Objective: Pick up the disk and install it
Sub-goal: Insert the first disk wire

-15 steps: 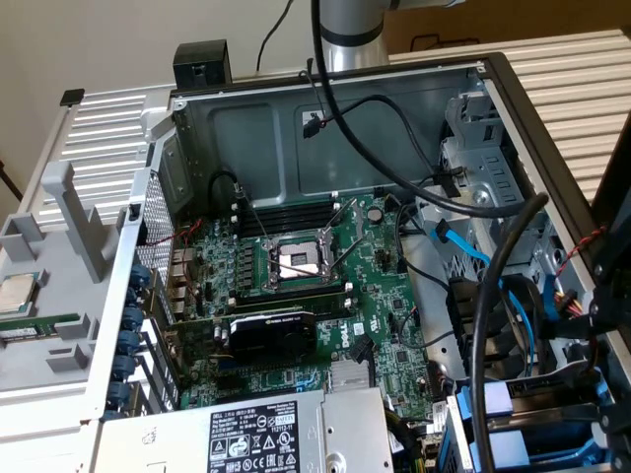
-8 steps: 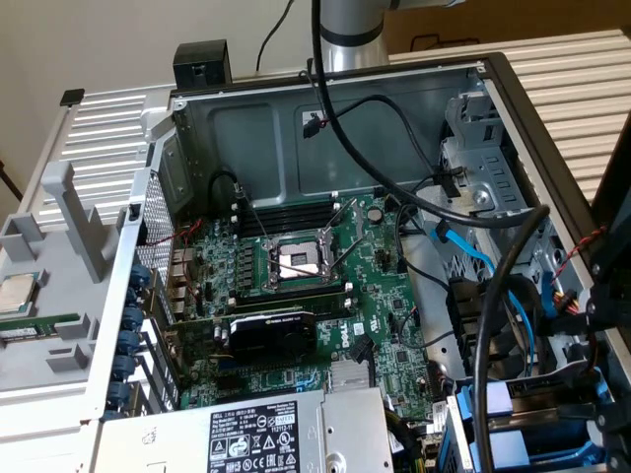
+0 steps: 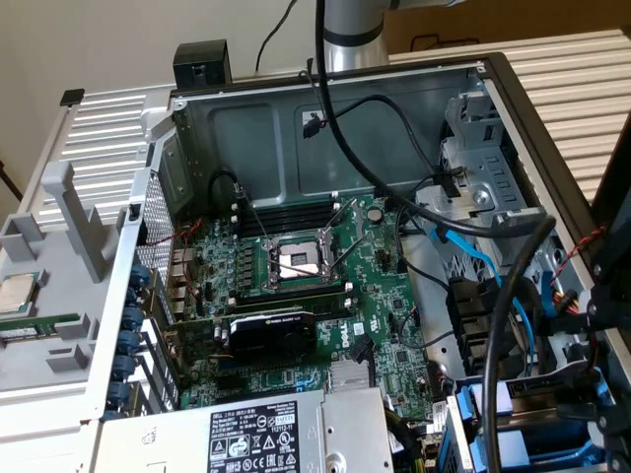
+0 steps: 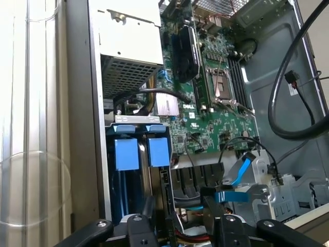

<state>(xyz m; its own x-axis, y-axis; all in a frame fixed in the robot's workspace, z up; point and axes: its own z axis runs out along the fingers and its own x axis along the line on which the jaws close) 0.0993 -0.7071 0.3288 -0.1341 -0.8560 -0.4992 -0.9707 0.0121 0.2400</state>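
Gripper point(image 4: 179, 206) spread wide beside Dell-marked motherboard point(image 4: 216, 123)

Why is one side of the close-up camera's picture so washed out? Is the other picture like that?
Wrist view: strong light bleaches the ribbed surface beside the computer case, with a faint flare ring; the drive bay sits in shadow. Exterior view: soft, even light on the motherboard, no glare.

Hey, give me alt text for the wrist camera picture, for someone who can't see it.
Two blue drive carriers sit side by side in the bay of an open computer case, next to its green motherboard. The black fingers stand open in the foreground, holding nothing.
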